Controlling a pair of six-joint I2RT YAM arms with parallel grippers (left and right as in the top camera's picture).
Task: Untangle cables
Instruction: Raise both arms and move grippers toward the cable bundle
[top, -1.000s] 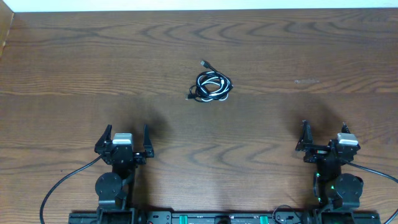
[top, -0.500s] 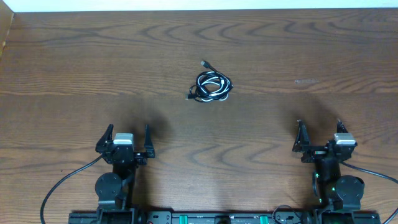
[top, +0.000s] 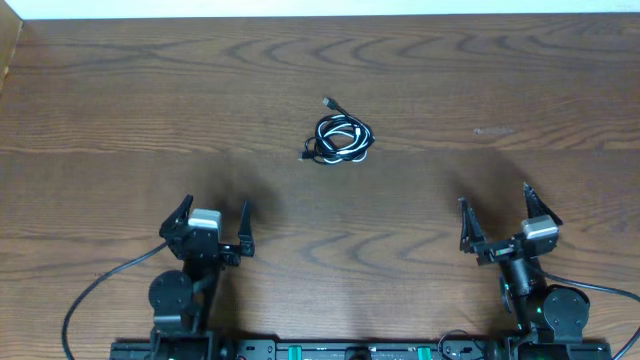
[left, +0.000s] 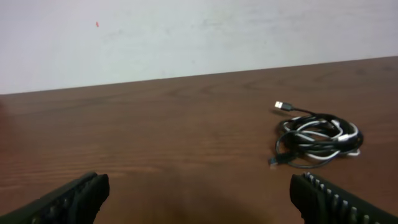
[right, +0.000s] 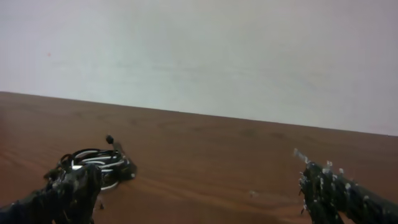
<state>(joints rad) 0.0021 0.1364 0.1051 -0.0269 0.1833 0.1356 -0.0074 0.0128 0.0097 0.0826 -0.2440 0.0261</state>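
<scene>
Dark wooden table (top: 120, 120), pale wall (left: 186, 31) behind

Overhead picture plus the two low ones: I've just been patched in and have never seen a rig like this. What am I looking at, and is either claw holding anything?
These are two robot arms mounted at the near edge of a wooden table. The overhead picture looks straight down from a fixed camera. In it, the left gripper and the right gripper are two-finger claws, both open and empty. The other two pictures come from a camera on each wrist, looking forward low over the table. The dark shapes in their bottom corners are that arm's own fingers. The only loose item is a small bundle of cables, black cords coiled with a white one. It lies mid-table, apart from both claws. One plug sticks out on the far side.
</scene>
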